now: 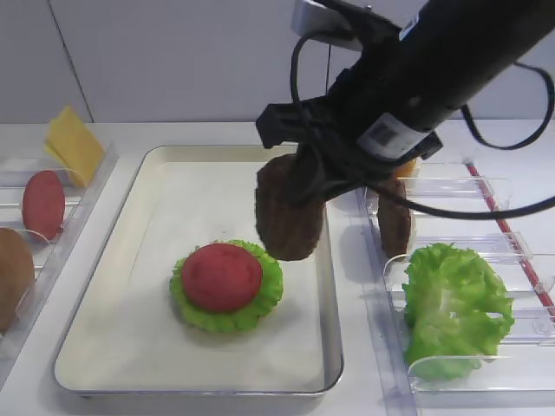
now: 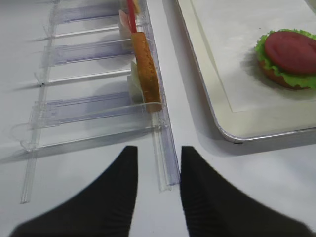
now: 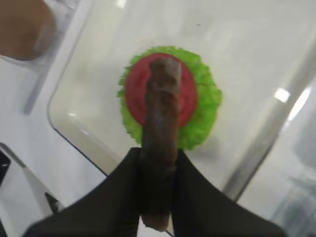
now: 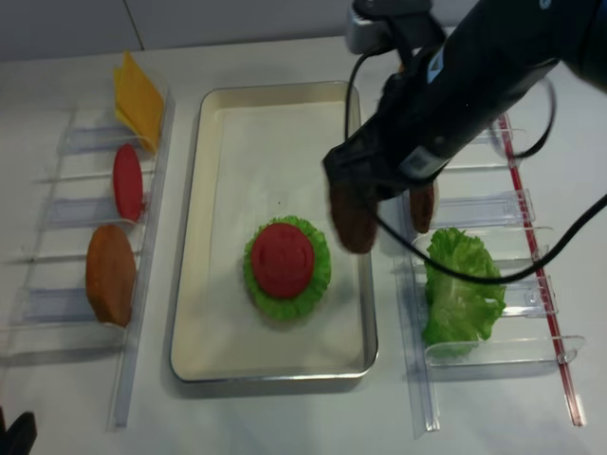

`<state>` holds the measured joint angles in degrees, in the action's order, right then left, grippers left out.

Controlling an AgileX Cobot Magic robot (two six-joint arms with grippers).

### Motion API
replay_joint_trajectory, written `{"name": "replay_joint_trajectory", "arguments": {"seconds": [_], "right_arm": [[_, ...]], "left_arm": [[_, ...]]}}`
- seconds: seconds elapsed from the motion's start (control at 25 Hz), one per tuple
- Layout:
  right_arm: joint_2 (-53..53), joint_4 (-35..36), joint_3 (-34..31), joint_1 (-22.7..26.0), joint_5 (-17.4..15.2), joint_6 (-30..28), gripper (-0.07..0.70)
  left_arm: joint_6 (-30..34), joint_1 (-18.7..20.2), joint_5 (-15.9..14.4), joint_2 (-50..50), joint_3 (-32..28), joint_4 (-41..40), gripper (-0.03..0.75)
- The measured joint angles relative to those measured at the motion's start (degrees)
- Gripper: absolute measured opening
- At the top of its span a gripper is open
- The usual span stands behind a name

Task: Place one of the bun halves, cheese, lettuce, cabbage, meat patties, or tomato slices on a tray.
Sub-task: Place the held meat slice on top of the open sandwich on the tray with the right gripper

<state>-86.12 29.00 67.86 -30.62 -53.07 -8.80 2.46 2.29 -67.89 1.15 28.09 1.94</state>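
Observation:
My right gripper (image 3: 158, 154) is shut on a dark brown meat patty (image 1: 288, 217), held on edge in the air above the right half of the cream tray (image 1: 130, 217). In the right wrist view the patty (image 3: 162, 98) hangs over a stack lying on the tray's paper. That stack is a red tomato slice (image 1: 221, 276) on frilly lettuce (image 1: 270, 290), with a bun half (image 2: 274, 79) under them. My left gripper (image 2: 158, 154) is open and holds nothing, high over the table at the near end of the left bins.
Clear bins (image 1: 451, 186) on the right hold a second patty (image 1: 395, 224) and a large lettuce leaf (image 1: 455, 303). The left bins (image 2: 98, 108) hold cheese (image 1: 74, 143), a tomato slice (image 1: 43, 204) and a bun half (image 1: 13, 273).

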Motion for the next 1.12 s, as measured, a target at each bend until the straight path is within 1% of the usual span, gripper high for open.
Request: {"name": "replay_joint_trajectory", "arguments": {"seconds": [0.08,0.32,0.4,0.48,0.6,0.72,0.96,1.12], "right_arm": [[0.00,7.26,-2.28,0.00,2.24,-6.15,0.131],[0.00,27.91,-8.83,0.00,9.65,-21.18,0.131],[0.00,34.84,-10.36,0.00,11.46,-24.81,0.131],[-0.43,39.36,-10.95,0.00,11.94,-26.99,0.131],[-2.92,43.18,-11.04,0.00,11.30,-27.77,0.131],[-6.66,45.50,-11.04,0.00,10.42,-28.29,0.131],[-10.93,47.43,-11.04,0.00,10.29,-29.90,0.131],[-12.29,48.44,-11.04,0.00,10.89,-30.70,0.131]], "left_arm": [[0.00,0.00,0.00,0.00,0.00,0.00,0.229],[0.00,0.00,0.00,0.00,0.00,0.00,0.228],[0.00,0.00,0.00,0.00,0.00,0.00,0.224],[0.00,0.00,0.00,0.00,0.00,0.00,0.223],[0.00,0.00,0.00,0.00,0.00,0.00,0.223],[0.00,0.00,0.00,0.00,0.00,0.00,0.223],[0.00,0.00,0.00,0.00,0.00,0.00,0.223],[0.00,0.00,0.00,0.00,0.00,0.00,0.223]]}}
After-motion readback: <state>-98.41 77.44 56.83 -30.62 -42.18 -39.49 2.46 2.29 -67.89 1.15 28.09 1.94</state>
